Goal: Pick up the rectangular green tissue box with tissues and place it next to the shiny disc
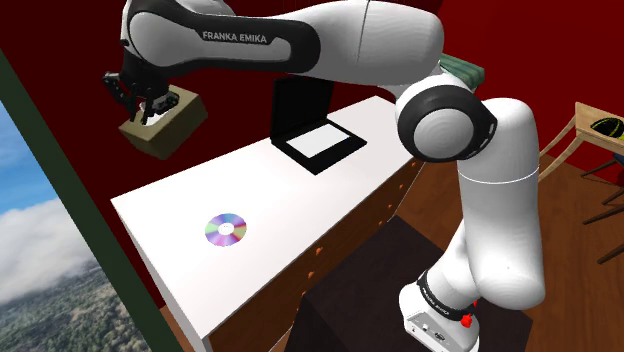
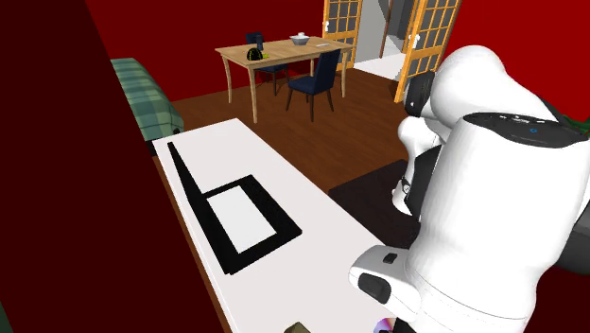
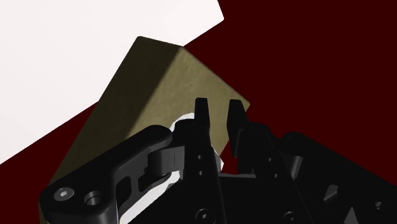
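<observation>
While it hangs tilted in the air above the white desk's [image 1: 300,200] edge, the olive tissue box [image 1: 165,125] is clamped at its top by the jaws; the shiny disc [image 1: 226,229] lies well apart below.

A white rectangular table top [image 1: 300,215] lies across the middle of the shoulder view, with a black open laptop [image 1: 318,143] at the upper centre. In the second exterior view, a brown wooden dining table [image 2: 274,52] and a dark blue chair [image 2: 315,76] stand at the upper middle, and a green checked sofa [image 2: 142,90] at the upper left.
</observation>
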You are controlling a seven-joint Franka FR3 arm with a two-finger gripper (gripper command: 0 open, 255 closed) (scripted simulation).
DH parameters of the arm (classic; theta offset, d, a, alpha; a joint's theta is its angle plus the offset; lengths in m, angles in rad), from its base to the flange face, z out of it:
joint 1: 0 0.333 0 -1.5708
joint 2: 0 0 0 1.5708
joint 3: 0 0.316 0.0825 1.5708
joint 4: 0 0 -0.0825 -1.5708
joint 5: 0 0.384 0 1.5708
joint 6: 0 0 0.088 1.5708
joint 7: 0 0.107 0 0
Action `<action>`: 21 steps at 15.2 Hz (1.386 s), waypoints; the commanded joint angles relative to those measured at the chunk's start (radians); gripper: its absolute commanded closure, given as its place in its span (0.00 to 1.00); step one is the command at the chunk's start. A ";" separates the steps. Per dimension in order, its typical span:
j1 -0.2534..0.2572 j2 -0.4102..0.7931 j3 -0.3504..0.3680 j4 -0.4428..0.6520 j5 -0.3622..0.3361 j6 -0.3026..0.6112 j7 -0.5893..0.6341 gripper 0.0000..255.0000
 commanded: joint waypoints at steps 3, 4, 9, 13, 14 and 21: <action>-0.005 -0.007 -0.001 -0.066 0.000 0.059 -0.001 1.00; -0.005 -0.007 -0.001 -0.080 0.001 0.072 -0.002 1.00; -0.008 -0.003 -0.002 -0.141 0.000 0.137 -0.003 1.00; -0.009 0.004 -0.002 -0.183 0.000 0.186 -0.004 1.00; -0.009 0.007 -0.003 -0.192 -0.001 0.198 -0.004 1.00; -0.010 0.031 -0.005 -0.247 -0.003 0.278 -0.005 1.00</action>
